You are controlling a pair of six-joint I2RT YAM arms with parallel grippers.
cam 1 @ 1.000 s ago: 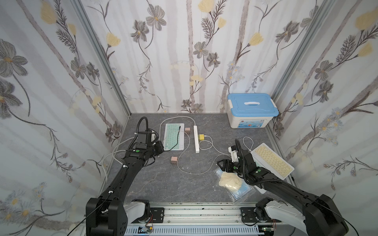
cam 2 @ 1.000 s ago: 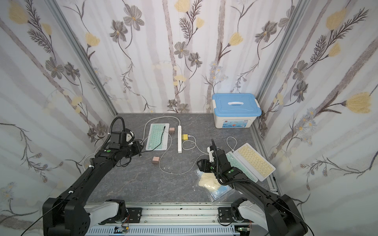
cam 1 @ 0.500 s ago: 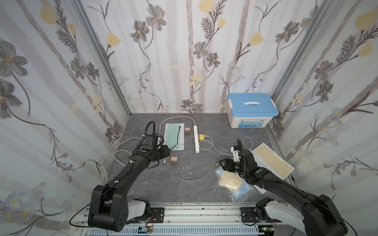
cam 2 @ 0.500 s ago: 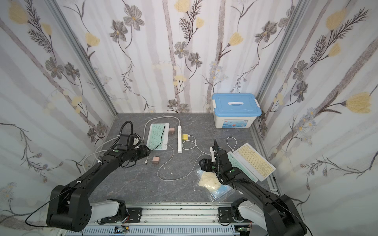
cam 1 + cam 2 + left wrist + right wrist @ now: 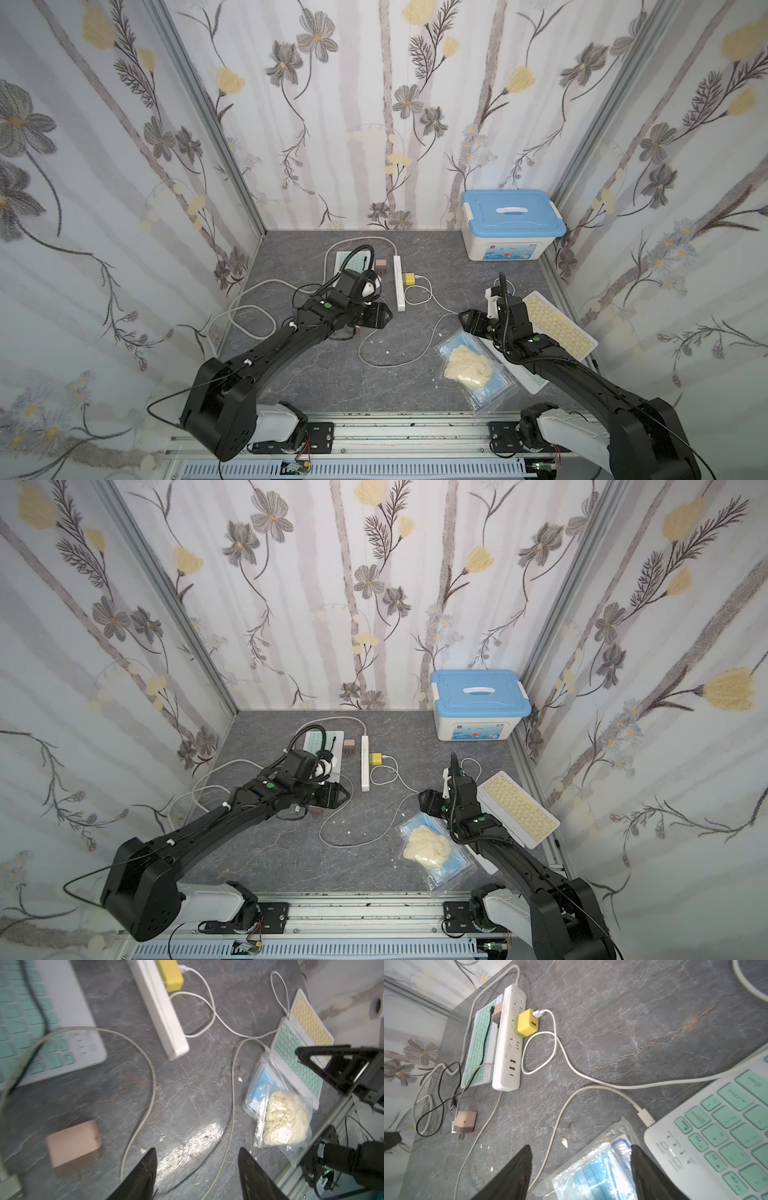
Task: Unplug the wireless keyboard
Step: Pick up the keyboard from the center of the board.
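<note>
1. The task's thing, as we judge it, is the green keyboard (image 5: 716, 1136) at the near right. It lies partly under a yellow keyboard (image 5: 557, 324). A white plug (image 5: 644, 1119) sits in its corner that faces the middle of the table.
2. The right gripper (image 5: 580, 1148) hovers just beside that plug, jaws spread and holding nothing. The left gripper (image 5: 197, 1149) is also spread and empty, over bare table near a loose pink adapter (image 5: 73, 1148).
3. To do this step well, we think the right jaws should close on the hard body of the plug, not on the soft cord. Then they should pull straight along the plug, level with the table. The keyboard looks light and may slide. The mask bag (image 5: 591, 1176) lies just beside the plug, so we should not pinch it.
4. We count:
   - three keyboards, with a second green one (image 5: 477, 1047) at the far left;
   - three adapters: two pink, one of them beside the power strip (image 5: 510, 1039), and one yellow adapter (image 5: 527, 1023);
   - two thin white cables (image 5: 556, 1043) and one black cable (image 5: 485, 1043);
   - two bags and one blue-lidded box (image 5: 513, 224).
</note>
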